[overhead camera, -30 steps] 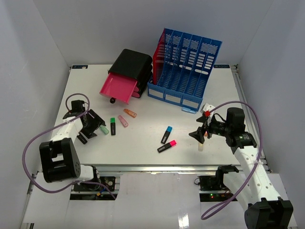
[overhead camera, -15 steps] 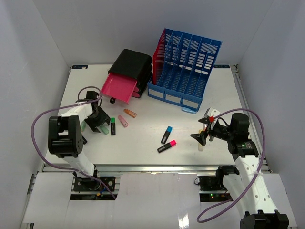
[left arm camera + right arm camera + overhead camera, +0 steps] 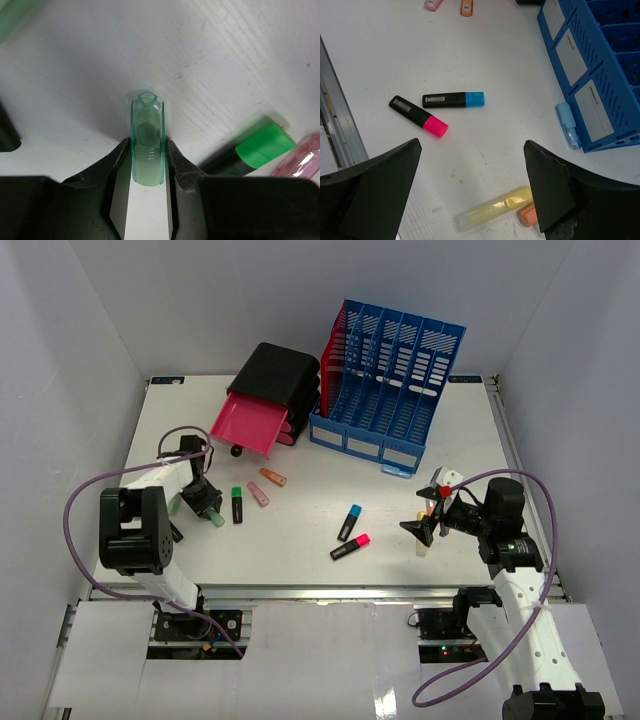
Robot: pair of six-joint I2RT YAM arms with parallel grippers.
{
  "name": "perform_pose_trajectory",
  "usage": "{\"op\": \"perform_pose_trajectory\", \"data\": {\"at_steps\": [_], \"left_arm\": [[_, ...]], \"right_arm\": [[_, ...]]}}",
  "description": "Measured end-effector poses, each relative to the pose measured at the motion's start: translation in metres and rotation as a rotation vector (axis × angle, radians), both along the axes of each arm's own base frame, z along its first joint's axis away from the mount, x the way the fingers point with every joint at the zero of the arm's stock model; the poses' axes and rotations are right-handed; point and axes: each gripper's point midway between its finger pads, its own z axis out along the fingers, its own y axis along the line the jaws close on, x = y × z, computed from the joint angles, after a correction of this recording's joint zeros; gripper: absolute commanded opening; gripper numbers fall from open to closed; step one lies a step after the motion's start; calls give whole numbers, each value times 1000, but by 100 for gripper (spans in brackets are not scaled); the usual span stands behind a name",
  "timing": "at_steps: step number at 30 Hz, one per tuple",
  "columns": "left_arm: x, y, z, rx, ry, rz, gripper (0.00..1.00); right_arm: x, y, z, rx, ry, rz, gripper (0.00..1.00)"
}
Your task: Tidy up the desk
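On the white desk [image 3: 300,570], my left gripper [image 3: 204,503] is low at the left, its jaws pressed against both sides of a pale green translucent highlighter [image 3: 147,145] that lies flat on the desk. A black highlighter with a green cap [image 3: 260,147] and a pink one [image 3: 302,160] lie just to its right. My right gripper [image 3: 471,145] hangs open above the right front of the desk, with nothing between its fingers. A pale yellow highlighter [image 3: 495,207] and a small orange piece [image 3: 529,214] lie below it.
A black highlighter with a pink cap [image 3: 350,546] and one with a blue cap [image 3: 349,522] lie mid-desk. An orange highlighter [image 3: 272,477] lies near the black drawer unit's open pink drawer [image 3: 245,425]. A blue file rack [image 3: 390,380] stands at the back, with a pale blue highlighter [image 3: 568,125] at its foot.
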Motion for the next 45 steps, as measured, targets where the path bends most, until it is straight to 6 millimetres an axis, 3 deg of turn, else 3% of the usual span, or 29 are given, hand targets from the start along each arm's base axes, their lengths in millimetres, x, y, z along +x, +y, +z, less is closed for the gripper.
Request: {"op": "perform_pose_trajectory", "data": {"at_steps": [3, 7, 11, 16, 20, 23, 30, 36, 40, 45], "left_arm": [[-6, -1, 3, -7, 1, -11, 0], [-7, -7, 24, -38, -68, -41, 0], [1, -20, 77, -99, -259, -84, 0], [15, -44, 160, -216, -510, -128, 0], [43, -62, 219, -320, -659, -150, 0], [81, -77, 244, -390, -719, -169, 0], [146, -101, 213, -484, -629, -151, 3], [179, -112, 179, -507, -551, -137, 10], [189, -115, 164, -508, -525, -137, 21], [192, -116, 151, -508, -497, -132, 42]], "right_arm": [[0, 0, 0, 1, 0, -1, 90], [0, -1, 1, 5, 0, 1, 90], [0, 0, 0, 7, 2, 5, 90], [1, 0, -3, 7, 17, 8, 90], [2, -1, -6, 7, 32, 5, 90], [1, -1, -10, 6, 39, 6, 90], [0, -2, -13, 5, 47, 6, 90], [1, -2, -15, 1, 47, 7, 90], [1, -2, -15, -1, 44, 10, 90], [0, -1, -16, -1, 47, 21, 90]]}}
